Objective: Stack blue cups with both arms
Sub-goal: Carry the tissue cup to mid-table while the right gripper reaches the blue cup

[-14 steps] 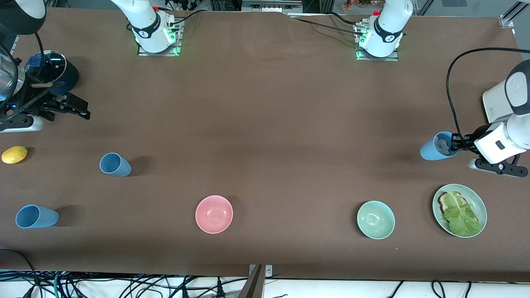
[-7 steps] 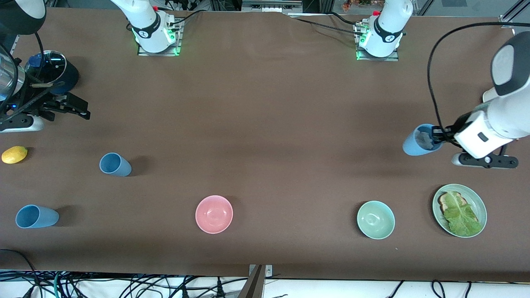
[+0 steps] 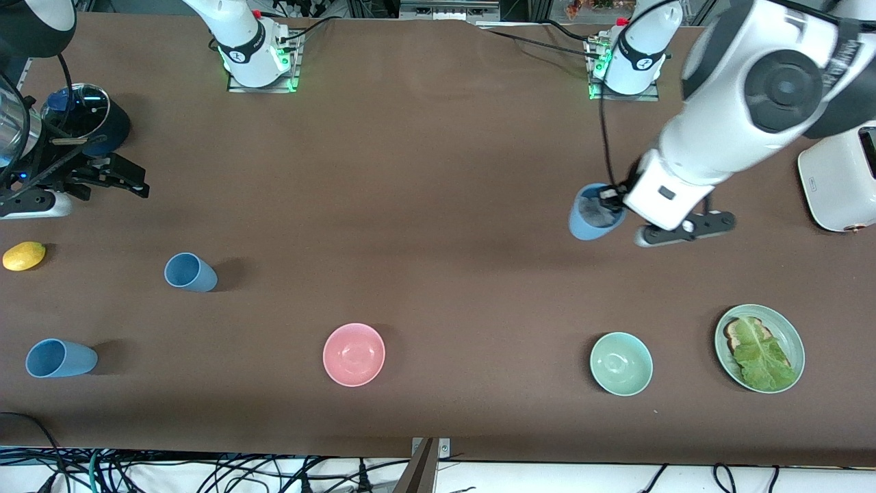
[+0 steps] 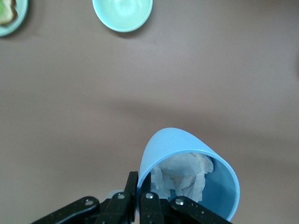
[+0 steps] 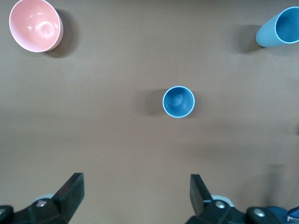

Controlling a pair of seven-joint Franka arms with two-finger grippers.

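My left gripper (image 3: 611, 202) is shut on the rim of a light-blue cup (image 3: 593, 213) and holds it tilted in the air over bare table, between the mint-green bowl and the left arm's base. Crumpled white paper sits inside this cup (image 4: 187, 177), and the left gripper (image 4: 141, 181) pinches its wall. Two more blue cups (image 3: 190, 272) (image 3: 60, 358) stand on the table toward the right arm's end. My right gripper (image 3: 139, 181) is open and empty above that end. In the right wrist view the right gripper (image 5: 136, 196) hangs open over one cup (image 5: 178, 101), with the other cup (image 5: 278, 28) at the edge.
A pink bowl (image 3: 354, 354), a mint-green bowl (image 3: 621, 363) and a green plate (image 3: 794, 335) with toast and lettuce sit near the front edge. A lemon (image 3: 23, 255) and a dark lidded pot (image 3: 85, 116) are at the right arm's end. A white toaster (image 3: 842, 181) is at the left arm's end.
The left arm has carried the held blue cup from the left arm's end toward the table's middle. The right arm has not moved.
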